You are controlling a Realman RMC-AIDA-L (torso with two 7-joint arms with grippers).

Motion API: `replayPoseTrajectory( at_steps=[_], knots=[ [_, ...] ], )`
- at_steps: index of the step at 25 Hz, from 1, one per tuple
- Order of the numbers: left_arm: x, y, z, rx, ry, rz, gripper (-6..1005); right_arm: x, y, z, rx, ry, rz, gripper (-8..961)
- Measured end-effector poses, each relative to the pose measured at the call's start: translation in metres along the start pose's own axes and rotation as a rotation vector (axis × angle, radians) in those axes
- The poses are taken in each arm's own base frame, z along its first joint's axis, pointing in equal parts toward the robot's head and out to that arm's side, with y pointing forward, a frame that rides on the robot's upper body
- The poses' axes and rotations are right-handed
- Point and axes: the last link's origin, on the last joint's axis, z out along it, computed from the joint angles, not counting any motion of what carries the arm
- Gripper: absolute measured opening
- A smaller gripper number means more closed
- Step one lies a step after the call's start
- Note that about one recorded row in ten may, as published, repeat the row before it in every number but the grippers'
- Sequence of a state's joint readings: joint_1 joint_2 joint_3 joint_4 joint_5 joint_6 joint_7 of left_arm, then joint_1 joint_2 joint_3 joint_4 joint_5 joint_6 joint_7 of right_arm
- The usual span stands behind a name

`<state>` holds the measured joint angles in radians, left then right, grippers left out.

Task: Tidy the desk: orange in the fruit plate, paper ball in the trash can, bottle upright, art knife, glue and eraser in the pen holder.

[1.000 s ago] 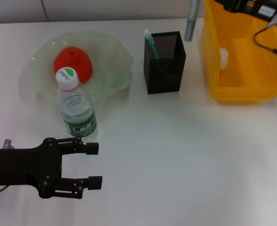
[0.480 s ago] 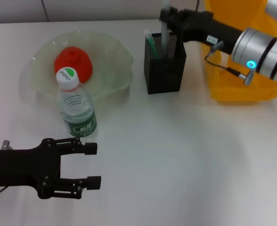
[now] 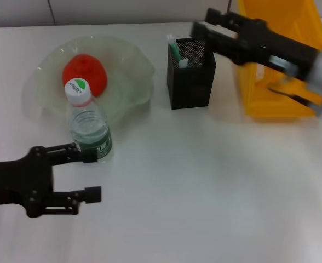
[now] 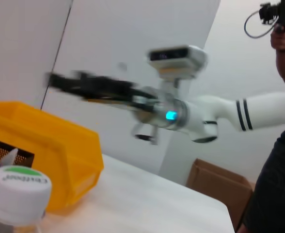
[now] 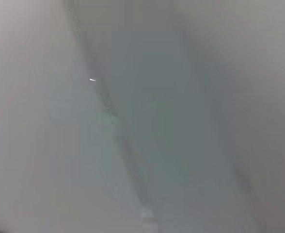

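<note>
The orange (image 3: 83, 73) lies in the fruit plate (image 3: 133, 66). The bottle (image 3: 88, 125) stands upright in front of the plate; its cap (image 4: 19, 187) fills the near corner of the left wrist view. My left gripper (image 3: 91, 175) is open at the front left, its far finger beside the bottle's base. My right gripper (image 3: 203, 30) hovers blurred over the back of the pen holder (image 3: 191, 82), where a green stick (image 3: 174, 50) and a pale tip (image 3: 183, 62) show. My right arm covers part of the trash can (image 3: 281, 104). The paper ball shows partly in the can; the eraser is hidden.
The left wrist view shows my right arm (image 4: 181, 110) raised above the yellow bin (image 4: 60, 145), a cardboard box (image 4: 213, 187) beyond the table edge and a person (image 4: 278, 160) standing there. The right wrist view is only a grey blur.
My right arm swung from the trash can to the pen holder with a grey stick, which no longer shows in its grip. My left gripper drew back to the left, closer to the bottle.
</note>
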<state>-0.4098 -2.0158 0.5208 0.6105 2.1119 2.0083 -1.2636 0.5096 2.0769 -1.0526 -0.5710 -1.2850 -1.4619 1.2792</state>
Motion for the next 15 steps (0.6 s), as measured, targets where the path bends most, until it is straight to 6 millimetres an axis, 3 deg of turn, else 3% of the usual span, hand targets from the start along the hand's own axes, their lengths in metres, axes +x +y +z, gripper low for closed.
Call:
replayPoseTrajectory(
  at_steps=[1,2,3,5,7,15],
  knots=[
    [0.0,0.0,0.0,0.0,0.0,0.0,839,0.0,0.0,0.0,0.0,0.0,0.0,581],
    [0.0,0.001,-0.005,0.007,0.002,-0.001,839,0.002,0.022,-0.022,-0.109,0.016,-0.037,625],
    [0.0,0.001,-0.005,0.007,0.002,-0.001,839,0.002,0.022,-0.022,-0.109,0.016,-0.037,669],
    [-0.002,0.002,-0.012,0.017,-0.009,-0.008,839,0.02,0.049,-0.045,-0.235,0.105,-0.043,757],
    [-0.003,0.002,-0.014,0.021,-0.013,-0.015,839,0.036,0.065,-0.056,-0.324,0.177,-0.025,772],
    [-0.006,0.004,-0.021,0.029,-0.039,-0.02,839,0.065,0.078,-0.064,-0.366,0.217,0.0,833]
  ],
)
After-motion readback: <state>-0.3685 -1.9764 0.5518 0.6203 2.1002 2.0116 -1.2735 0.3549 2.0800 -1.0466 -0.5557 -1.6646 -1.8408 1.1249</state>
